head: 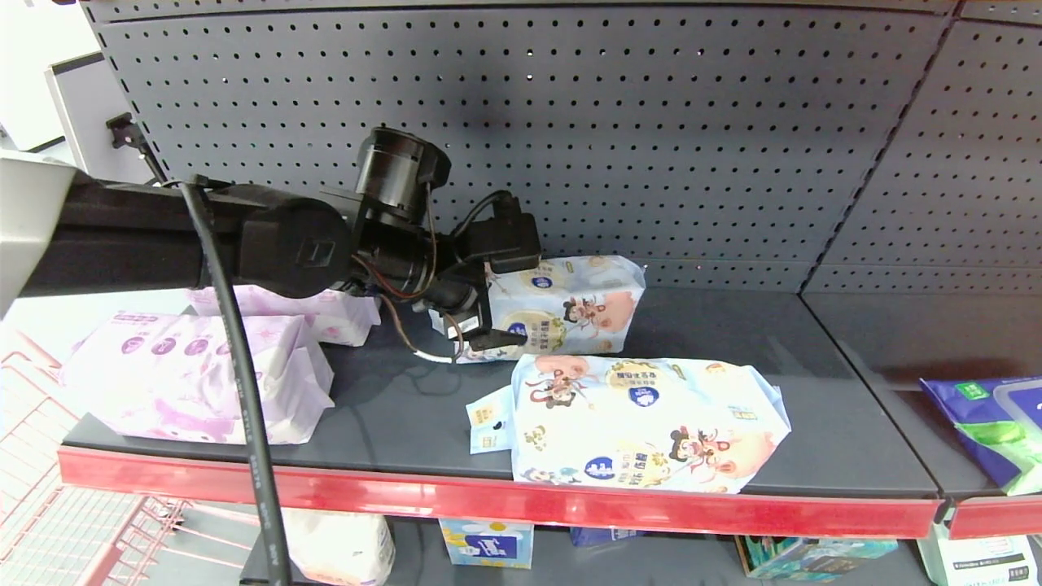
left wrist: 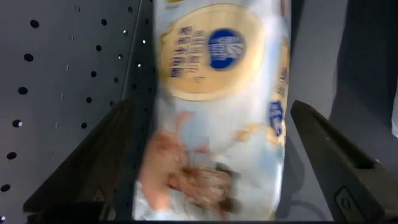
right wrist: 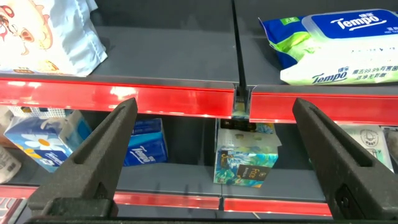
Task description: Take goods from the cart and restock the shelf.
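Seeing my left gripper (left wrist: 211, 106) spread wide around the cartoon-print pack (left wrist: 217, 74), blue round badge showing, lying lengthwise along the shelf (head: 733, 342) back; right gripper (right wrist: 214, 101) wide, empty.

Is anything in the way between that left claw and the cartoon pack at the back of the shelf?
Nothing visible does. The cartoon pack sits right between the left gripper's open fingers, near the pegboard.

On the shelf (head: 407, 407) the rear pack (head: 570, 301) is sitting near the back panel (head: 651, 146) with the left gripper (head: 476, 327) straddling its left end, the front pack (head: 643, 423) lying just before it, the near-left pack (head: 179, 378) and far-left pack (head: 334, 316) lying further left, and the wipes pack (head: 989, 427) lying far right.
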### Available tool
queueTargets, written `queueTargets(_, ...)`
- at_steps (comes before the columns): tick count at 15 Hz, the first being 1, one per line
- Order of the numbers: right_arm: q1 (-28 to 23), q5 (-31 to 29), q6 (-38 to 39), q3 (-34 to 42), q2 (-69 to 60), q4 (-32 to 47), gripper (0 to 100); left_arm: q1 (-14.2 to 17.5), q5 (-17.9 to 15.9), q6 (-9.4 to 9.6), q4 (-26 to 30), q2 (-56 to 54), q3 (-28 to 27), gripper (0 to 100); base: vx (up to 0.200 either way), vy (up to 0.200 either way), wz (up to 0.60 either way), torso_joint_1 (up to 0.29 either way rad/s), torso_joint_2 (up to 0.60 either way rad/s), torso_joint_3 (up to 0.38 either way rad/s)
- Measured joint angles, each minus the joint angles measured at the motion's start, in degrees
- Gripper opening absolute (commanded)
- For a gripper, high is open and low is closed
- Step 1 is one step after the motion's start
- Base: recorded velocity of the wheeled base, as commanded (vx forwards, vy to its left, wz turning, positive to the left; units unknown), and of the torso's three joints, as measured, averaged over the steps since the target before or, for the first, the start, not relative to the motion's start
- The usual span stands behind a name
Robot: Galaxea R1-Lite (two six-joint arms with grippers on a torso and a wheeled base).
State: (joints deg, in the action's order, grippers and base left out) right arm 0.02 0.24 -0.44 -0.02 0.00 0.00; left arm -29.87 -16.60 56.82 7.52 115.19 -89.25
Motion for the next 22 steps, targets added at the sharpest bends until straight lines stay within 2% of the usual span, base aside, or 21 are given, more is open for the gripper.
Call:
queueTargets(3,0.0,0.0,0.0,0.0,0.0,0.0,100,1.1,0.0,-0.88,0.0,-1.0,-0.4,100,0.0,0.0,0.0,0.0,0.0,0.0)
queueTargets(5,0.0,0.0,0.0,0.0,0.0,0.0,100,1.8,-0.1,-5.5,0.0,-2.7,-0.6,100,0.0,0.0,0.0,0.0,0.0,0.0)
queueTargets(8,0.0,0.0,0.0,0.0,0.0,0.0,100,2.5,-0.6,-8.95,0.0,-5.6,0.1,100,0.0,0.0,0.0,0.0,0.0,0.0)
queueTargets(9,0.0,0.0,0.0,0.0,0.0,0.0,100,2.8,-0.7,-11.89,0.1,-6.8,0.7,100,0.0,0.0,0.0,0.0,0.0,0.0)
queueTargets(12,0.0,0.0,0.0,0.0,0.0,0.0,100,3.0,-0.7,-22.72,0.0,-10.2,2.6,100,0.0,0.0,0.0,0.0,0.0,0.0)
queueTargets(14,0.0,0.0,0.0,0.0,0.0,0.0,100,3.5,-0.2,-26.14,-0.2,-12.3,4.7,100,0.0,0.0,0.0,0.0,0.0,0.0)
queueTargets(16,0.0,0.0,0.0,0.0,0.0,0.0,100,5.4,1.2,-27.6,-2.3,-14.6,9.2,100,0.0,0.0,0.0,0.0,0.0,0.0)
queueTargets(19,0.0,0.0,0.0,0.0,0.0,0.0,100,7.7,5.9,-29.04,-8.6,-16.9,15.6,100,0.0,0.0,0.0,0.0,0.0,0.0)
queueTargets(20,0.0,0.0,0.0,0.0,0.0,0.0,100,8.1,7.4,-30.57,-9.7,-17.4,17.2,100,0.0,0.0,0.0,0.0,0.0,0.0)
queueTargets(22,0.0,0.0,0.0,0.0,0.0,0.0,100,8.3,9.0,-32.35,-10.0,-17.9,18.5,100,0.0,0.0,0.0,0.0,0.0,0.0)
